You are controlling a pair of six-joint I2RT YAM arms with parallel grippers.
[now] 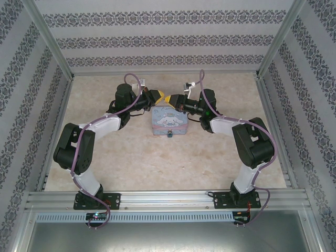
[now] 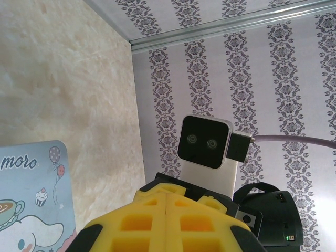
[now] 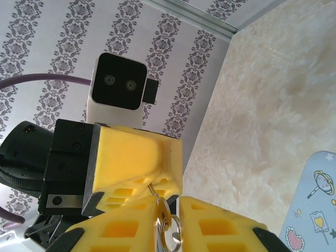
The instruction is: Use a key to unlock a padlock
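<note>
The pale marbled table (image 1: 131, 163) carries everything, with a pale-blue cartoon-printed tin (image 1: 169, 121) lying flat near its middle. The left arm (image 1: 79, 152) bends in from the left of the tin and the right arm (image 1: 252, 147) from its right, and both forearms reach toward the tin's far edge. There the left gripper (image 1: 158, 97) and the right gripper (image 1: 173, 98) meet tip to tip, just above and beyond the tin.

The left gripper's yellow fingers (image 2: 142, 220) are pressed together with no gap between them. The right gripper's yellow fingers (image 3: 121, 231) are closing on a small key (image 3: 160, 207), whose ring (image 3: 175, 233) hangs in the slit between them. The key's thin end reaches up to the tip of the left gripper (whether that tip pinches it I cannot tell).

The padlock (image 1: 169, 135), tiny and dark, sits at the middle of the tin's near edge, on the side away from both grippers and well apart from the key.
</note>
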